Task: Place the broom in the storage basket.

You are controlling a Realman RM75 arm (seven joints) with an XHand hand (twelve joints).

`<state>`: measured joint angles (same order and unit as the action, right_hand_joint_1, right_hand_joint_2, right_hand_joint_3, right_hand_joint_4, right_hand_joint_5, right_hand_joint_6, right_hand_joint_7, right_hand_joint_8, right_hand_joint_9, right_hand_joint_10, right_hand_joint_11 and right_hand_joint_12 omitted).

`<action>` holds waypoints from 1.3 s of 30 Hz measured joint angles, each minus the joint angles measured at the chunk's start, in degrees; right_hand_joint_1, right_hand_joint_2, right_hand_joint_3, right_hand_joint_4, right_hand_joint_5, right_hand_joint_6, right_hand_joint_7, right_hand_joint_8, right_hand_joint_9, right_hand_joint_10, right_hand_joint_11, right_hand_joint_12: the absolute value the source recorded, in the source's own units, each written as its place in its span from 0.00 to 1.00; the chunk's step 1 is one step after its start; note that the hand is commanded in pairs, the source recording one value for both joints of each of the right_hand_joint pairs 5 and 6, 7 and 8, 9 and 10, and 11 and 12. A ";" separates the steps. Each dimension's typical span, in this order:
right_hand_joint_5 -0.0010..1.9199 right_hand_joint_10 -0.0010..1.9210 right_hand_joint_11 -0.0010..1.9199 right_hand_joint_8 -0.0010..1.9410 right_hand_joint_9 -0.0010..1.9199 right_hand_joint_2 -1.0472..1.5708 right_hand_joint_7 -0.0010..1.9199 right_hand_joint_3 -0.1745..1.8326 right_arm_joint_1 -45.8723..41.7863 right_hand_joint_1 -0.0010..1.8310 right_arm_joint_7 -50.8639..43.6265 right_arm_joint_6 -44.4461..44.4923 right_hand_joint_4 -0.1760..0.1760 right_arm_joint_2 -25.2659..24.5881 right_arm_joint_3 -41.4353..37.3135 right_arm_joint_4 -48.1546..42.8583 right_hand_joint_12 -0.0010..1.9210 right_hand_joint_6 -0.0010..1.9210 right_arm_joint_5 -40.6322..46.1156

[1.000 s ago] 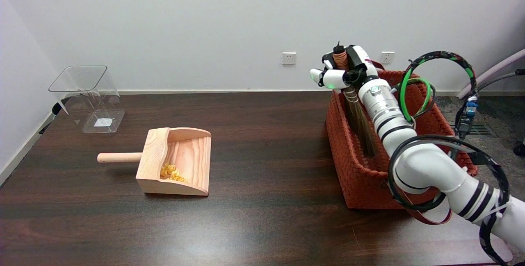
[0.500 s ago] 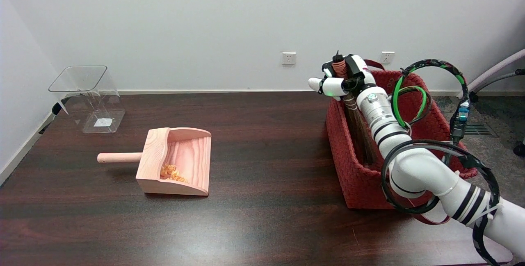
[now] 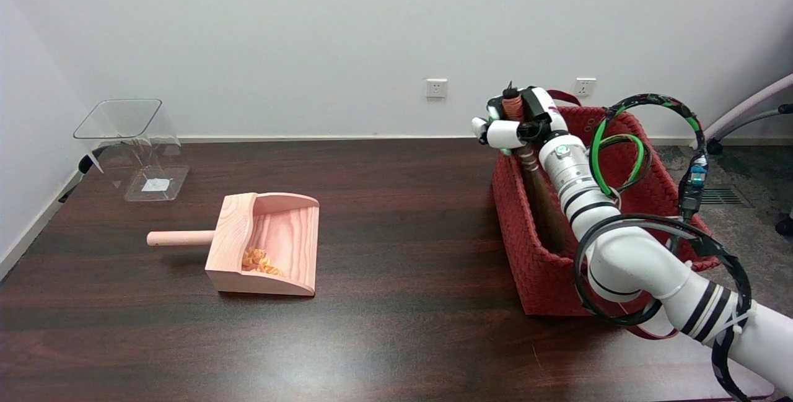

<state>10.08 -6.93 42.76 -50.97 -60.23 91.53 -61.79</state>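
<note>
Now gripping the broom (image 3: 538, 188) by the top of its handle, right hand (image 3: 515, 123) wrapped around it above the far-left corner of the red storage basket (image 3: 533, 266). Held near upright with bristles down inside the basket against its left wall, probably so the brush end settles first and the handle can lean on the rim once let go. Off to the left, well apart, wooden dustpan (image 3: 263, 244) and clear bin (image 3: 133, 148) on the table (image 3: 403, 216).

broom (image 3: 538, 186) bristle tips probably behind basket (image 3: 517, 228) wall
</note>
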 measured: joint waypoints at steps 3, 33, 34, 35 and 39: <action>0.29 0.29 0.29 0.35 0.29 0.40 0.35 0.46 0.00 0.66 0.05 0.00 0.50 -0.05 -0.01 -0.14 0.29 0.29 -0.15; 0.11 0.11 0.11 0.05 0.11 0.11 0.05 0.75 1.46 0.60 1.70 -0.13 0.50 -0.15 -3.10 1.62 0.11 0.11 -2.52; 0.11 0.11 0.11 0.05 0.11 0.11 0.05 0.74 1.44 0.60 1.51 -0.16 0.50 -0.13 -3.42 1.79 0.11 0.11 -2.67; 0.11 0.11 0.11 0.05 0.11 0.11 0.05 0.74 1.36 0.60 1.29 -0.19 0.50 -0.09 -3.84 2.09 0.11 0.11 -2.75; 0.11 0.11 0.11 0.05 0.11 0.12 0.05 0.73 0.85 0.60 0.46 -0.26 0.50 0.10 -5.54 3.03 0.11 0.11 -3.14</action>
<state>10.93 -6.47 42.50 -50.87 -65.77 94.56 -64.93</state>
